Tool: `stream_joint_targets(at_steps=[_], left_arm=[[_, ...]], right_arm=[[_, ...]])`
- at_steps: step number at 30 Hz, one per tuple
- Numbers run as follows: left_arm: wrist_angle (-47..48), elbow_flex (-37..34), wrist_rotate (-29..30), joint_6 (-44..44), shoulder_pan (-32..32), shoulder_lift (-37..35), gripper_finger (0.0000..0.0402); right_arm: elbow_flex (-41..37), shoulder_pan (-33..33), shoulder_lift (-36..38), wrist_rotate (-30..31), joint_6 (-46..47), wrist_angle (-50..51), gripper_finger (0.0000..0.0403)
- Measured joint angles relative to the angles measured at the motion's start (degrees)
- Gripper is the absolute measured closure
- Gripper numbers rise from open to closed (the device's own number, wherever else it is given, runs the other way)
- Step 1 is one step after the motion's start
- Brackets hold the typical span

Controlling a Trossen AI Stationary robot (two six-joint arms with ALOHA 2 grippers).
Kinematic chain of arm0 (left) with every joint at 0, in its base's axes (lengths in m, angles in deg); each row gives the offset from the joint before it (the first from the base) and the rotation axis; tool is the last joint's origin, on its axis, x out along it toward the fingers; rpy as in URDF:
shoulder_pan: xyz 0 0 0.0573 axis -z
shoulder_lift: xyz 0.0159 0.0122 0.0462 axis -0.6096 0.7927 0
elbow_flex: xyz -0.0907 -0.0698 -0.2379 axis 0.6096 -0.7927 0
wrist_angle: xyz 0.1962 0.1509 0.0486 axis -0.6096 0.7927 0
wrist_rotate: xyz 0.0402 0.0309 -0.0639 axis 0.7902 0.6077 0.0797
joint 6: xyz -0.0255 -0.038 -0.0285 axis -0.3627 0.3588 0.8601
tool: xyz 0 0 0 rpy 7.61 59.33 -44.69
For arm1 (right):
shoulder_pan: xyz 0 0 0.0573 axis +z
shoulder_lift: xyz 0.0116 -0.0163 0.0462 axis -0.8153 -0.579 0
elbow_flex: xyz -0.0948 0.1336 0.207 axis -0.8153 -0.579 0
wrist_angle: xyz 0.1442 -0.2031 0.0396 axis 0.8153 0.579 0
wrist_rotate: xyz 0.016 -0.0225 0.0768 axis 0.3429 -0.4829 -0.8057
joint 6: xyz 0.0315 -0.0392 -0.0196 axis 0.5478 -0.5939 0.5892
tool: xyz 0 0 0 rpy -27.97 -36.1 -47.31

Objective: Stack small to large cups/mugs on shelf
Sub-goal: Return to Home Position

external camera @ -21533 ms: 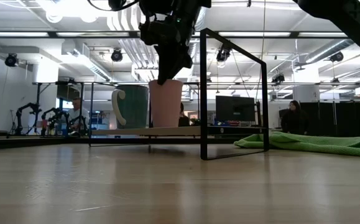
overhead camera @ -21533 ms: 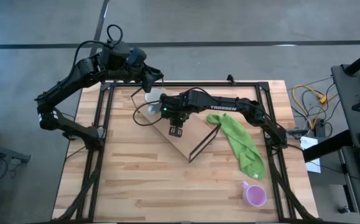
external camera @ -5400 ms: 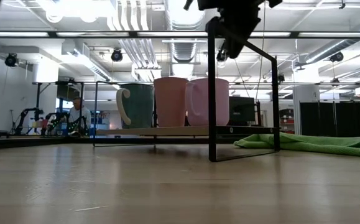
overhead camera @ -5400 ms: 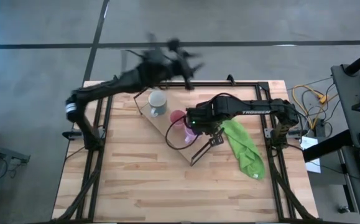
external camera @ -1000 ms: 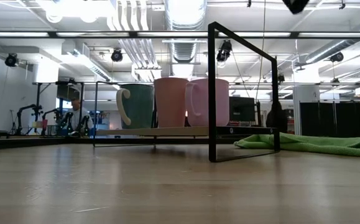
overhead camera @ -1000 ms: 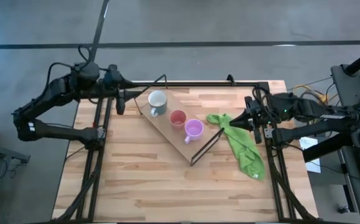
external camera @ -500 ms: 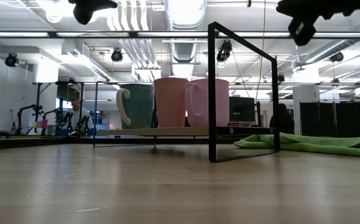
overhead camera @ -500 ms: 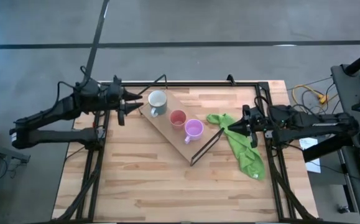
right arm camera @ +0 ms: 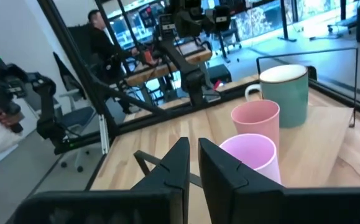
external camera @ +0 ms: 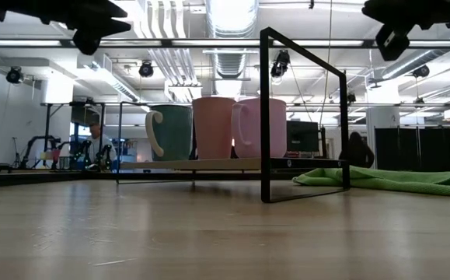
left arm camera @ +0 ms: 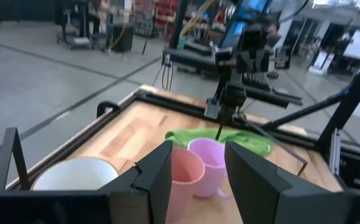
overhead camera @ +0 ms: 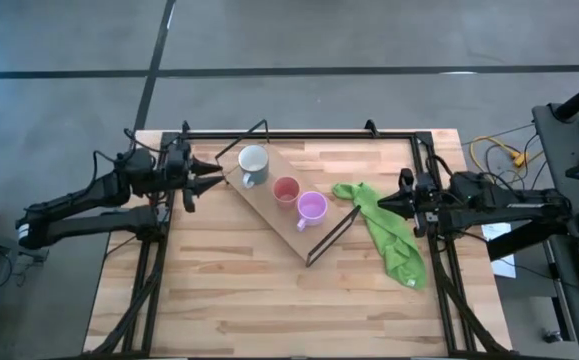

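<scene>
The light-wood shelf (overhead camera: 269,212) lies diagonally across the table's middle on black wire legs. Three vessels stand upright on it in a row: the teal mug (overhead camera: 253,163), the salmon-pink cup (overhead camera: 286,189) and the lilac mug (overhead camera: 312,207). The low view shows them side by side (external camera: 213,128). My left gripper (overhead camera: 214,170) hangs open and empty above the table's left side, pointing at the teal mug (left arm camera: 74,174). My right gripper (overhead camera: 381,203) hangs shut and empty above the right side, pointing at the lilac mug (right arm camera: 251,155).
A green cloth (overhead camera: 389,235) lies crumpled on the table right of the shelf, under my right gripper. The shelf's black wire end frame (external camera: 302,117) stands tall at its near right end. Bare wooden tabletop (overhead camera: 269,300) stretches along the near side.
The left arm has come down lower and the right arm has risen at their own sides of the table, the left gripper a little toward the teal mug, the right gripper over the green cloth. The lilac mug has moved from the bare table onto the shelf.
</scene>
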Motion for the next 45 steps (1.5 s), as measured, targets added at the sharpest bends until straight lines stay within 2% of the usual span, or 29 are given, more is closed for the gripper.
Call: stream_joint_targets(at_steps=[4,11,19,24,28,31,37,45], left_arm=[[-2.4,-3.3,0.0,0.2,0.0,-4.0,0.0269],[-3.6,-8.1,0.1,2.4,0.0,-8.9,0.0269],[-4.9,-13.6,0.2,4.7,0.0,-14.2,0.0269],[-5.0,-17.3,0.3,4.8,0.0,-17.4,0.0269],[-11.0,-22.0,0.3,8.2,0.0,-19.2,0.0269],[-17.7,-26.4,0.3,11.3,0.0,-19.9,0.0269],[-30.1,-33.2,0.2,15.1,1.3,-18.8,0.0269],[-29.2,-33.5,1.0,14.7,2.6,-14.9,0.0269]], right_arm=[[-1.8,0.0,3.1,0.6,0.0,0.0,0.0374],[-7.5,0.0,8.3,6.2,2.6,-0.2,0.0374],[-14.8,0.0,13.4,6.5,5.3,-9.2,0.0374],[-16.7,0.0,14.8,6.4,6.4,-10.3,0.0374],[-18.2,0.0,15.1,6.4,8.2,-10.3,0.0374],[-19.4,0.0,15.1,6.4,9.2,-11.6,0.0374],[-23.8,0.0,15.1,6.4,10.2,-20.8,0.0374],[-23.9,0.0,15.0,9.0,9.8,-20.9,0.0374]])
